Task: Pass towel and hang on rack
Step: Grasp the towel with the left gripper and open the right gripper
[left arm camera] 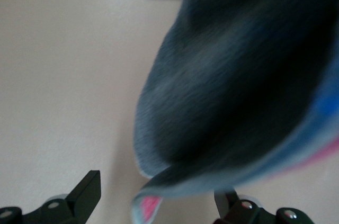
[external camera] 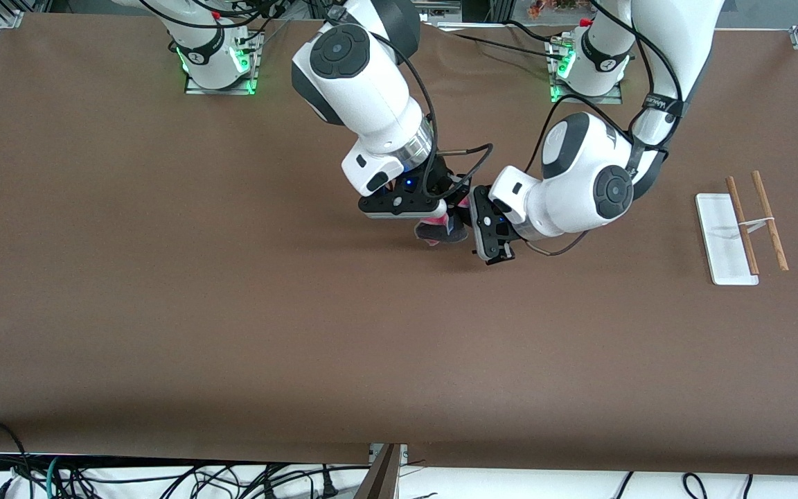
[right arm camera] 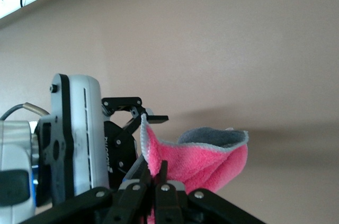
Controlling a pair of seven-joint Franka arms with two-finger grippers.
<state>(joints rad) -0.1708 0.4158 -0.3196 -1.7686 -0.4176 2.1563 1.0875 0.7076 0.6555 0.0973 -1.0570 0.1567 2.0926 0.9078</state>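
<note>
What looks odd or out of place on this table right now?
Nothing stands out. The towel hangs bunched from the shut right gripper above mid-table, and the open left gripper straddles its lower edge. The rack stands apart at the left arm's end of the table, with no towel on it.

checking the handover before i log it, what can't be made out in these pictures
- Front view: most of the towel is hidden by both wrists; the right gripper fingertips are covered.
- Left wrist view: the towel fills about half the frame, blurred; the left gripper stands open around its edge, but contact cannot be told.
- Right wrist view: the right gripper is shut on the towel; its body is cut off by the edge.
- Rack: how its rods are mounted is too small to tell.
</note>
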